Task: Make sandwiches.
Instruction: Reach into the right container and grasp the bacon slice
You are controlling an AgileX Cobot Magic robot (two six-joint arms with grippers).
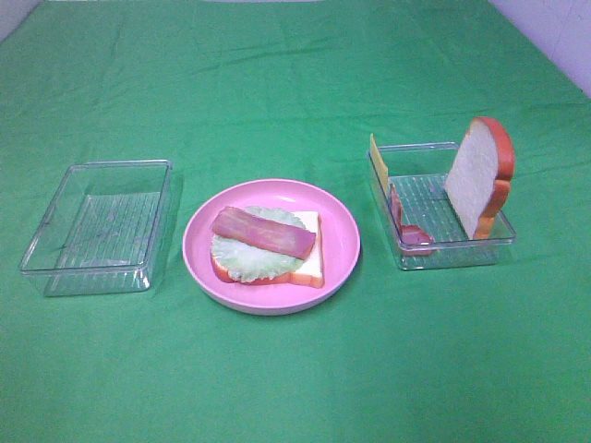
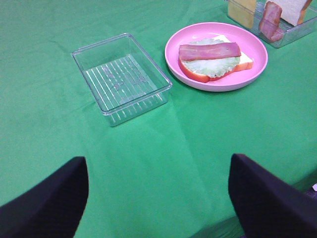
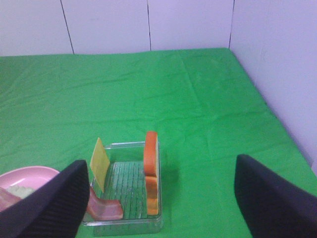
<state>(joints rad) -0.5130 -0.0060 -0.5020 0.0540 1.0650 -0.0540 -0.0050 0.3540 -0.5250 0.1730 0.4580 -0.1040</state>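
Observation:
On the pink plate (image 1: 340, 268) lies a half-built sandwich: a white bread slice (image 1: 309, 263), lettuce (image 1: 242, 258) on it, and a bacon strip (image 1: 263, 233) on top. The right tray (image 1: 452, 249) holds a second bread slice (image 1: 478, 173) standing on edge, a yellow cheese square (image 1: 378, 160) and another bacon strip (image 1: 404, 225). Neither arm shows in the high view. My left gripper (image 2: 158, 198) is open above bare cloth, well short of the plate (image 2: 247, 74). My right gripper (image 3: 161, 198) is open, held back short of the tray (image 3: 124, 220) with the bread slice (image 3: 151, 171) between its fingers' lines of sight.
An empty clear tray (image 1: 97, 226) sits left of the plate, also seen as the tray (image 2: 121, 74) in the left wrist view. Green cloth covers the whole table. A white wall (image 3: 148, 25) rises behind the far edge and at the right.

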